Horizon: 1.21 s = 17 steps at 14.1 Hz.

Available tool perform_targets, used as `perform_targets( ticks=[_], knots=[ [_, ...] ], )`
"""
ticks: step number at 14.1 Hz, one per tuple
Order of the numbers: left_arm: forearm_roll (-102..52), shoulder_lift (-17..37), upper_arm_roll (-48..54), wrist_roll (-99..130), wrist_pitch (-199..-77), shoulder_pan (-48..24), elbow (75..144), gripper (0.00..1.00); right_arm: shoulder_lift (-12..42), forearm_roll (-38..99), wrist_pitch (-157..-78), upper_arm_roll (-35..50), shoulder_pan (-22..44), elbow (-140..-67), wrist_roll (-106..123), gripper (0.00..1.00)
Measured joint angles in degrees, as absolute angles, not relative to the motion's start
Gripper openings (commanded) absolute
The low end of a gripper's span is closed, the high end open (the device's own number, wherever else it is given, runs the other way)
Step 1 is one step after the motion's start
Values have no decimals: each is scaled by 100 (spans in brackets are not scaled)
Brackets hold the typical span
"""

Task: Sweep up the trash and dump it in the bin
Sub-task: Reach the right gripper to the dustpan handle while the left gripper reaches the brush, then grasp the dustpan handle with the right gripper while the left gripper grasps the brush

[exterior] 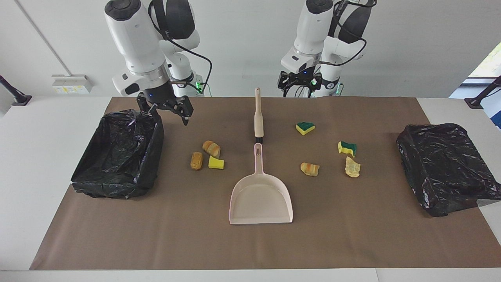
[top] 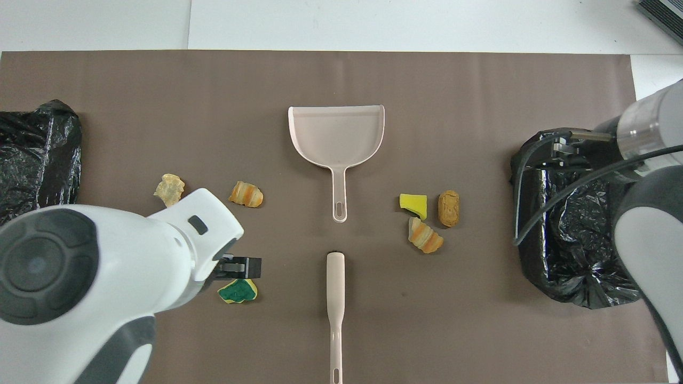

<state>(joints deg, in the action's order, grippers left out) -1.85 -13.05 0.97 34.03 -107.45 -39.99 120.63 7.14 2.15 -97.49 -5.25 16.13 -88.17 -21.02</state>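
**Both arms up, nothing gripped yet**

Your right tool (exterior: 169,111) hangs wide and empty beside the black-lined bin (exterior: 117,154); your left tool (exterior: 298,83), also wide and empty, hangs over the brown mat's edge nearest the robots. The sponge and bread scraps (exterior: 207,155) lie scattered either side of the pale pink plastic dustpan (exterior: 261,196). They look light and soft, likely to skid or tumble. Grip the stiff beige brush (exterior: 258,113) by its handle.

Brown paper mat (exterior: 352,235) over a white table (exterior: 39,156), wall box (exterior: 72,84), grey device (top: 661,13) at a corner
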Motion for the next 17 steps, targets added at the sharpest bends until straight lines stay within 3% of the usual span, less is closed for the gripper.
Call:
perform_targets(
  ticks=[3,8,9,12,13,14,17],
  knots=[
    [-190,-1198,100,4129,-11728,-4843,12878,100,896,215,-9792,-534,1613,-8772,-2103,100],
    [-191,-323,105,5065,-13170,-5906,13578,99,1153,229,-9793,-244,1644,-8622,-2672,100],
    [-190,-238,102,5066,-13202,-5931,13606,85,1379,230,-9827,-98,1664,-8496,-2906,100],
    [-190,-192,73,5065,-13193,-5945,13621,74,2079,230,-10206,262,1868,-8185,-3408,100],
    [-190,-202,51,5065,-13177,-5945,13617,62,2266,230,-10325,287,2044,-8141,-3544,100],
    [-190,-219,26,5065,-13140,-5945,13608,43,2425,230,-10445,293,2228,-8118,-3692,100],
    [-190,-280,-3,5065,-13019,-5945,13597,0,2823,230,-10705,297,2593,-8081,-3879,100]
  ],
)
